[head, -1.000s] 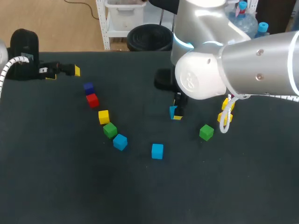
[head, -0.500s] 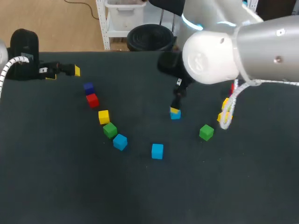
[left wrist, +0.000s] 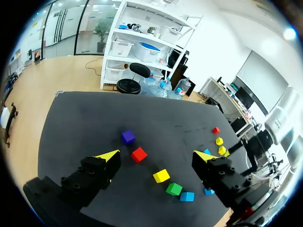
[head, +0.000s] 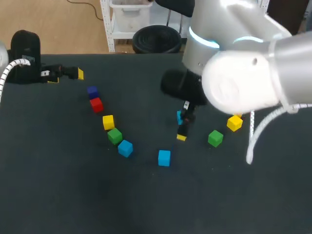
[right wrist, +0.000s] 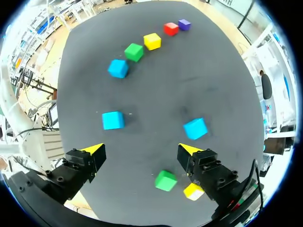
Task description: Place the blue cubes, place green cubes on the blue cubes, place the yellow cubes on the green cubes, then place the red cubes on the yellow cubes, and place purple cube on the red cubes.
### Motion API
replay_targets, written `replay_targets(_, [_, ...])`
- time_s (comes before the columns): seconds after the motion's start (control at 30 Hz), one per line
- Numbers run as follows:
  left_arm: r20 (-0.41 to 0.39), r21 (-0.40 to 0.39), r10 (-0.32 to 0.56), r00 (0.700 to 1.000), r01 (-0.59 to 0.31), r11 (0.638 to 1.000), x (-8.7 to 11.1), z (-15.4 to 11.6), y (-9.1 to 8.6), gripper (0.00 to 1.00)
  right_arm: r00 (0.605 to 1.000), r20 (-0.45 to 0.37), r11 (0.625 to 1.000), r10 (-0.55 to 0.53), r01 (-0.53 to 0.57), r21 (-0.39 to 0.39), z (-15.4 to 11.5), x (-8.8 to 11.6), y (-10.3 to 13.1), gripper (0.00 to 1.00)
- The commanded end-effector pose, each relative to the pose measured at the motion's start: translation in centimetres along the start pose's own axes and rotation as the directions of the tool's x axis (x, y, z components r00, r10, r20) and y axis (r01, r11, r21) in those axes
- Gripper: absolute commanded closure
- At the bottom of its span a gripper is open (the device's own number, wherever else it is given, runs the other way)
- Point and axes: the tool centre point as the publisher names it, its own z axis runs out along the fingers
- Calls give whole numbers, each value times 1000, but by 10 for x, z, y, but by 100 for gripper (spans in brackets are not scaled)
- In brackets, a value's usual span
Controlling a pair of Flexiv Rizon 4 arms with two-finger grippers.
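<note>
Now my right claw [right wrist: 140, 150] hangs apart, empty; the small blue cube [right wrist: 195, 128] looks light and stiff: pinch opposite flat faces.

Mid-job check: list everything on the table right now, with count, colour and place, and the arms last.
purple cube: 1, purple, far end of the curved row at the table's left.
red cubes: 2, red, one beside the purple, one far right by the yellows.
yellow cubes: 3, yellow, one in the row, two at the right.
green cubes: 2, green, one in the row, one loose at the right.
blue cubes: 3, blue, one ending the row, one loose mid-table, one just ahead of the right gripper.
table: 1, dark, under everything.
left gripper: yellow tips, jaws open, empty, far left.
right gripper: yellow tips, jaws open, empty, mid-table.
</note>
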Motion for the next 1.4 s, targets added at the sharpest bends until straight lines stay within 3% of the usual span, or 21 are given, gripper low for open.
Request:
replay_targets(0.03, [6,11,2,1000,-2,1000,1,0,3,0,1000,-4,998,5,-4,61,5,3,20,0])
replay_targets(0.2, [6,11,2,1000,-2,1000,1,0,3,0,1000,3,1000,1,-1,20,13,1,39,0])
replay_targets(0.6, [6,11,2,1000,-2,1000,1,0,3,0,983,-12,983,-184,184,-28,41,-2,74,0])
replay_targets(0.9, [6,11,2,1000,-2,1000,1,0,3,0,966,-14,966,-260,259,-20,58,-11,79,0])
replay_targets(1.17, [6,11,2,1000,-2,1000,1,0,3,0,963,-19,963,-267,267,-24,67,-21,67,0])
replay_targets(1.2, [6,11,2,1000,-2,1000,1,0,3,0,964,-21,964,-264,263,-26,68,-22,65,2])
replay_targets(1.23, [6,11,2,1000,-2,1000,1,0,3,0,965,-24,965,-260,260,-28,69,-22,64,12])
replay_targets(1.3, [6,11,2,1000,-2,1000,1,0,3,0,967,-27,967,-254,253,-33,70,-22,61,45])
replay_targets(1.4, [6,11,2,1000,-2,1000,1,0,3,0,968,-29,968,-249,248,-36,72,-22,57,81])
